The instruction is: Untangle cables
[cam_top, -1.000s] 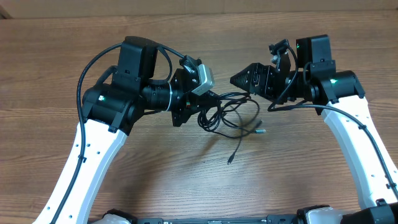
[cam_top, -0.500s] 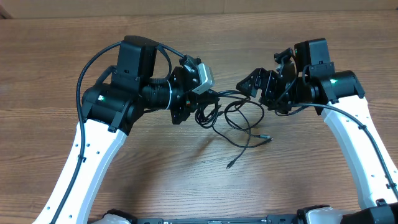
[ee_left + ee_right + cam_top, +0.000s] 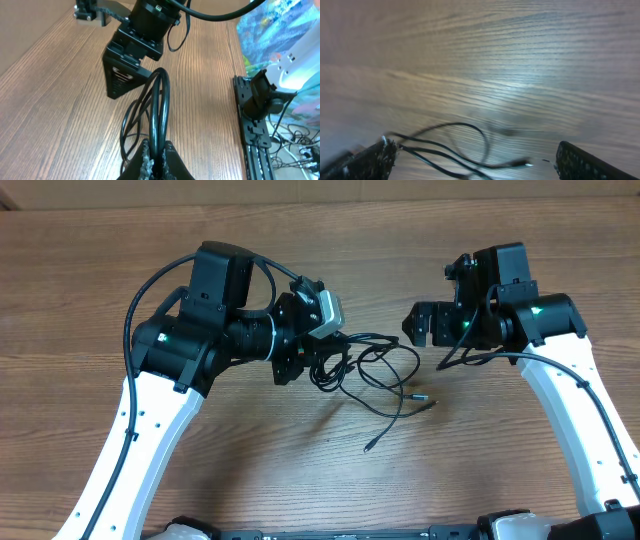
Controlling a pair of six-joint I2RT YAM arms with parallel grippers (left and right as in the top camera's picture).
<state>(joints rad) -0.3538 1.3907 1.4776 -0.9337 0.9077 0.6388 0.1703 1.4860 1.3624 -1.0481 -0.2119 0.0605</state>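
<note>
Overhead view: the cables [image 3: 368, 368] hang above mid-table as a loose tangle of thin black cord between the two arms. The left gripper [image 3: 322, 363] is clamped tight on the tangle's left side. The left wrist view confirms it: the fingers [image 3: 146, 161] are pinched on a tall upright loop [image 3: 161, 102], with several strands running through the pinch. The right gripper [image 3: 412, 326] is spread to its widest and holds nothing. It sits just right of the tangle's upper-right edge, apart from it. In the right wrist view, which is blurred, its fingertips [image 3: 372, 159] frame the bottom corners and the strands [image 3: 465, 145] hang above the wood between them, with no contact.

Key relation: the free strands trail from the left pinch rightward and toward the near edge, so the long axis is roughly diagonal. They end in a silver-tipped plug [image 3: 425, 397] and, lower down, a second plug [image 3: 369, 445]. Both plugs lie on the near side of the right gripper. The right arm is the nearer one, so the next grab likely falls to it: it must drop down and come toward the near edge.

Materials: the cord is thin, round and glossy, limp but holding its curls, so it probably slips and springs. The plugs are small and hard. The finger pads are black with a rough grain. The table [image 3: 480, 470] is flat wood-grain with a faint sheen.
</note>
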